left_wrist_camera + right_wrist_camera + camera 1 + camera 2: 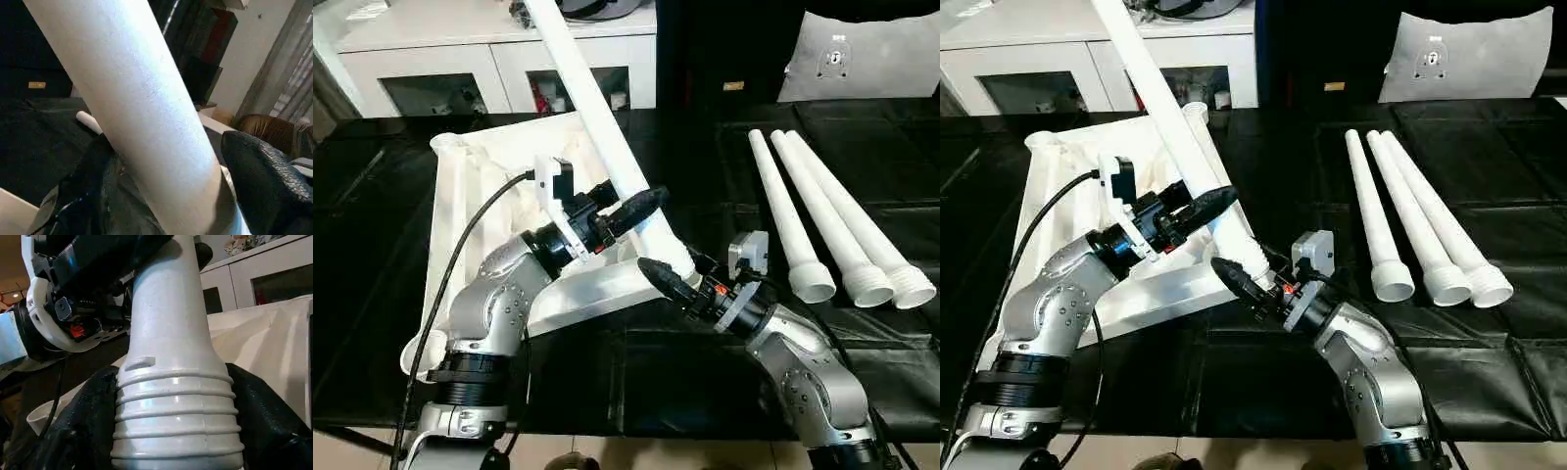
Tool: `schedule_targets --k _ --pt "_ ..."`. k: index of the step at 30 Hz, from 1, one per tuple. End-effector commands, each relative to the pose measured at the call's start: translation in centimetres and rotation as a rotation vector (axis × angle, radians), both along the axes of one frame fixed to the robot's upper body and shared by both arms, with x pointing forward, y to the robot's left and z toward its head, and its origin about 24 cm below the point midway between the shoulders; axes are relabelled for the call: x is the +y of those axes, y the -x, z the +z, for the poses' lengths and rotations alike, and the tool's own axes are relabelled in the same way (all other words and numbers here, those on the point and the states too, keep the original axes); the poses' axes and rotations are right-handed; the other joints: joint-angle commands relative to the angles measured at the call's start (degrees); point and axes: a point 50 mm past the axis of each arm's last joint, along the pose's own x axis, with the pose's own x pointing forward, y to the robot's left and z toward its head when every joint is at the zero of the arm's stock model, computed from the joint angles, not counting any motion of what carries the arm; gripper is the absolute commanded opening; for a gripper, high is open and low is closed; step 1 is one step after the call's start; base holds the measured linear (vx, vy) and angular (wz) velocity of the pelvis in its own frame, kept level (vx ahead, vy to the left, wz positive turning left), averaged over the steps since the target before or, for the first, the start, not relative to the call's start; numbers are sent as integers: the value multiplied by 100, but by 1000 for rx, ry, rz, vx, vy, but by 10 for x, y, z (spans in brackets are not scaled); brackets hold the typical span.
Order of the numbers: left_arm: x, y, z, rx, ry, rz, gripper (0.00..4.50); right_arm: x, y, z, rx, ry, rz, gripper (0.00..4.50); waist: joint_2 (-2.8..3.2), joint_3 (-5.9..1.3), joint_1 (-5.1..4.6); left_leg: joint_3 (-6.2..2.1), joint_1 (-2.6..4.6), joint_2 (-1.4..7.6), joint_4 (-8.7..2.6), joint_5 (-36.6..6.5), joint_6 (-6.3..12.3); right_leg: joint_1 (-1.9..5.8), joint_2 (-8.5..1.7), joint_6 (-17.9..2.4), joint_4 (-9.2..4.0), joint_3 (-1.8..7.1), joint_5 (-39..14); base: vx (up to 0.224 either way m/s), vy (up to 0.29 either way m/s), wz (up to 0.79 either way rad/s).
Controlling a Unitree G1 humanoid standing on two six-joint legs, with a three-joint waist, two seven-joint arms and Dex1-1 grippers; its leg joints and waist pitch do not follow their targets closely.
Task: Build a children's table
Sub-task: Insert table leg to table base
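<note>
So you were just at the start: no leg looked fixed in yet. One leg (pixel 597 127) was held in both grippers, and three legs (pixel 832 230) lay side by side on the black mat (pixel 705 372), off to your right. The top (pixel 489 225) lay tilted on the mat on your left, with its round corner sockets showing. Your left gripper (pixel 628 208) had its fingers clamped on the leg partway up. Your right gripper (pixel 668 276) had its fingers clamped on the ribbed thick end, close to the near edge of the top. The end may have been near a socket, but I could not tell. Everything was plain white plastic. Four legs were left to go in.
</note>
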Motion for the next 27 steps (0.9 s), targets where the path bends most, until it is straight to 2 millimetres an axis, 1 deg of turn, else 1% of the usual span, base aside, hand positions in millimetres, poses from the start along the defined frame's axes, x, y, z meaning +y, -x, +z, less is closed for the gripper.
schedule_targets --k 1,2,5,10,11,12,18,23,27 --pt "-4 4 3 -39 0 -43 299 -3 -4 -4 22 25 -28 274 -82 -397 13 -78 49 193 -341 -609 339 273 -342 -1292 -411 144 -64 0 0 0" --pt "-4 4 3 -39 -1 -43 299 -3 -4 -4 21 25 -26 274 -79 -401 13 -77 51 194 -339 -604 338 273 -340 -1297 -408 144 -58 0 0 0" --pt "-3 4 3 -40 -7 -48 273 -2 -3 -4 20 27 -17 274 -82 -397 14 -76 50 192 -339 -609 342 270 -337 -1307 -409 144 -70 0 0 0" --pt "-3 5 2 -41 -18 -58 253 -2 -2 -4 19 31 -7 274 -81 -399 14 -74 51 189 -335 -608 349 272 -338 -1318 -409 143 -56 0 0 0" --pt "-3 5 2 -41 -19 -59 248 -2 -1 -4 18 33 -3 274 -59 -400 15 -77 57 194 -335 -626 345 269 -340 -1318 -406 145 -73 0 0 0" --pt "-3 5 2 -40 -21 -63 244 -3 -1 -4 16 35 0 274 -71 -399 11 -77 53 194 -335 -629 343 272 -337 -1322 -407 145 -65 0 0 0" --pt "-2 7 2 -39 -24 -88 228 -3 0 -5 10 42 8 274 -77 -406 15 -75 48 188 -325 -575 376 280 -337 -1348 -398 143 28 0 0 0" --pt "-4 11 4 -19 6 -141 216 -3 0 -6 8 54 17 274 -79 -401 16 -73 53 191 -326 -615 360 274 -336 -1370 -393 143 -40 0 0 0" --pt "-2 12 8 15 76 -153 208 -4 0 -6 4 63 17 274 -83 -395 12 -67 57 192 -329 -649 352 267 -331 -1384 -397 143 -135 0 0 0"
